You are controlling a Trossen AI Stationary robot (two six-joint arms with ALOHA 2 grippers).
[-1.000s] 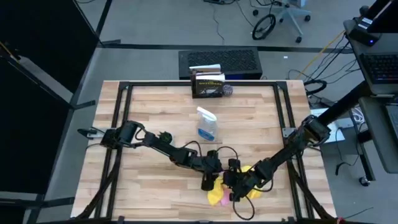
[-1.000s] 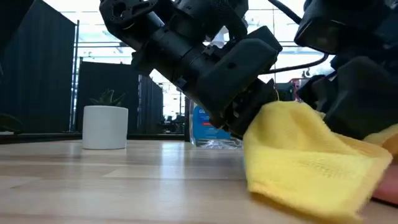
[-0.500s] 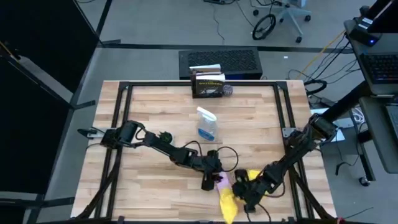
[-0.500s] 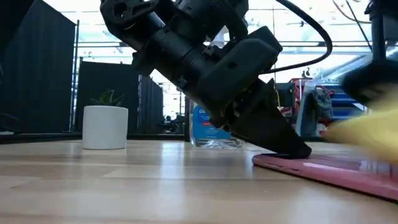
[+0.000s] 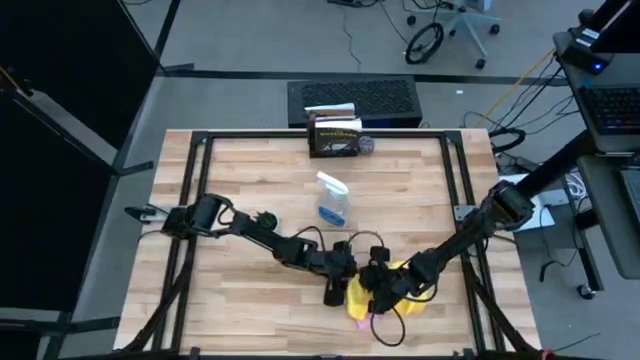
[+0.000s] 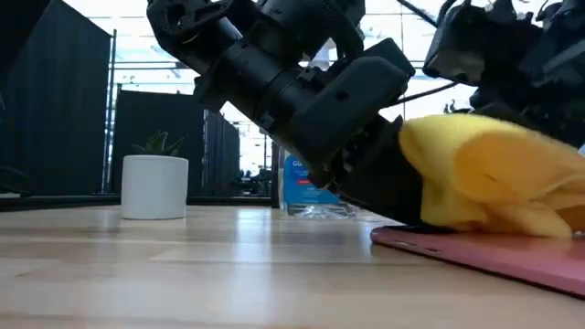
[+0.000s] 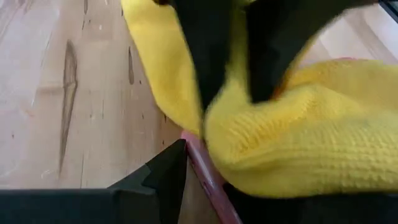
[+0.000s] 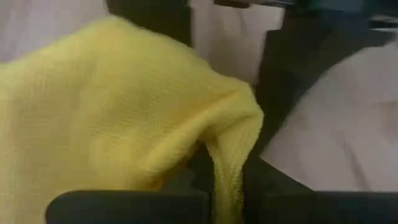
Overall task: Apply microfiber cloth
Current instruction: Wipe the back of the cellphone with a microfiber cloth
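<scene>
Your right claw (image 5: 378, 292) gripped the bunched, waffle-knit microfiber cloth (image 5: 392, 289) over a flat pink-edged phone (image 6: 484, 253). Your left claw (image 5: 334, 292) pinned that phone; whether it was closed, I cannot tell.

Microfiber cloth (image 5: 398, 288): 1
Spray bottle (image 5: 333, 201): 1
Pink-cased phone (image 6: 494, 254): 1
White pot (image 6: 154, 186): 1
Box (image 5: 334, 135): 1

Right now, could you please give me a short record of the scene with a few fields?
cloth: microfiber cloth, bunched, lying on the pink-cased phone
right end effector: shut on the cloth, over the phone
left end effector: at the phone's far-left edge, pinning it to the table
behind: spray bottle, white pot
surface: wooden table
</scene>
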